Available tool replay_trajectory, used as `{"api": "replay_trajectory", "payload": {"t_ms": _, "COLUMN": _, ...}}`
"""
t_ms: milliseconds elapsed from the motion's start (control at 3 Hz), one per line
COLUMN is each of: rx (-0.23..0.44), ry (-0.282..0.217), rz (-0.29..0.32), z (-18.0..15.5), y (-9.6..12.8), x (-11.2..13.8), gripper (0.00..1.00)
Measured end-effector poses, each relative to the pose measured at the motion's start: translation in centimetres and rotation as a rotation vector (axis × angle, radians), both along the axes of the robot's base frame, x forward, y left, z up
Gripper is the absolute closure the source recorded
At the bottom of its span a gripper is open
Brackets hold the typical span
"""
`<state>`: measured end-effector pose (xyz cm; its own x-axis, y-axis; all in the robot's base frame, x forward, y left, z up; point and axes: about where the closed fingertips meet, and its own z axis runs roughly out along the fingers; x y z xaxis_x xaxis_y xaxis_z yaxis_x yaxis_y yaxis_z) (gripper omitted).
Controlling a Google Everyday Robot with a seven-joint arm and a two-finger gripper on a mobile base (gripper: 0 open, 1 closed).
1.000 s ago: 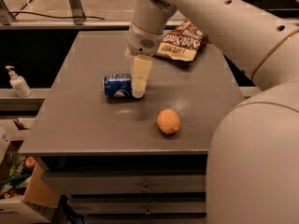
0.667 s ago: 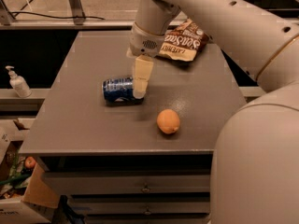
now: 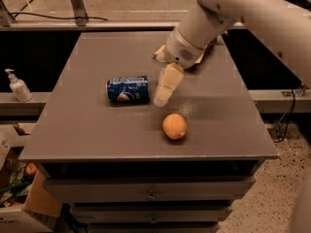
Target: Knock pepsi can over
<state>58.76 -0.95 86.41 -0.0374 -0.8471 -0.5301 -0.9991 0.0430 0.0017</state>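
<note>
The pepsi can [image 3: 128, 90] lies on its side left of centre on the grey table [image 3: 87, 130], with the gripper [image 3: 160, 100] just right of it, jaws wide open, and an orange [image 3: 174, 126] lower right.

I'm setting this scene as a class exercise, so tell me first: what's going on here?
A robot arm reaches over a grey table. The pepsi can already lies on its side near the middle of the table. The gripper hangs just to the right of the can, angled down toward the tabletop. An orange sits nearer the front edge, apart from both.
</note>
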Motion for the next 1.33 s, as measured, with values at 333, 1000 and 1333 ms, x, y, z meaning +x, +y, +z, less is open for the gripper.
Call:
{"api": "replay_trajectory", "payload": {"t_ms": 333, "rx": 0.176, "ry": -0.012, "rz": -0.137, "z": -0.4, "y": -3.0, "x": -0.9, "gripper": 0.0}}
{"api": "replay_trajectory", "payload": {"t_ms": 1000, "rx": 0.512, "ry": -0.082, "rz": -0.425, "z": -0.7, "y": -10.3, "x": -1.1, "gripper": 0.0}}
{"api": "replay_trajectory", "payload": {"t_ms": 1333, "rx": 0.533, "ry": -0.091, "rz": -0.455, "z": -0.2, "y": -11.4, "x": -1.2, "gripper": 0.0}}
